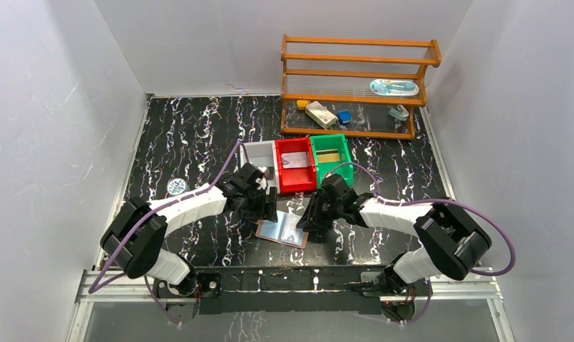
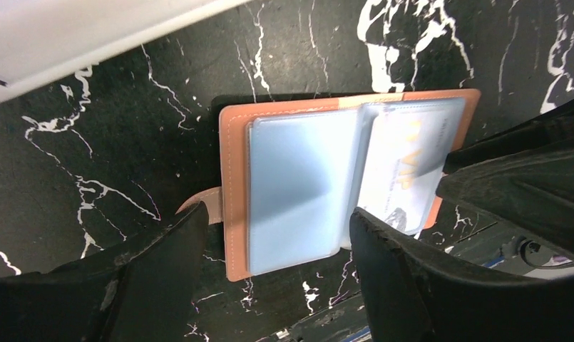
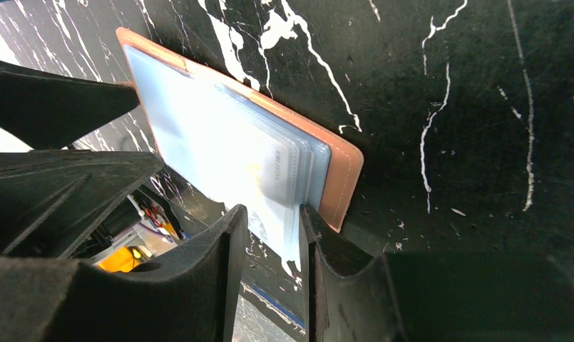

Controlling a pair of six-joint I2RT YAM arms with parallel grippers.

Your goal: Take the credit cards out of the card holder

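Note:
The card holder (image 1: 282, 230) lies open and flat near the table's front middle, tan leather (image 2: 234, 178) with pale blue pockets. A whitish credit card (image 2: 405, 171) with gold lettering shows in its right-hand pocket. My left gripper (image 1: 266, 210) is open and hovers over the holder's left half (image 2: 277, 217), one finger on each side of the left pocket page. My right gripper (image 1: 306, 223) is at the holder's right end. Its jaws stand narrowly apart (image 3: 269, 214) around the edge of the card and pocket sleeves (image 3: 269, 178). A gap still shows beside the left finger.
White (image 1: 259, 158), red (image 1: 296, 178) and green (image 1: 331, 167) bins stand in a row just behind the arms; a card lies in the red one. A wooden rack (image 1: 355, 85) with small items stands at the back right. A round disc (image 1: 176, 187) lies at the left.

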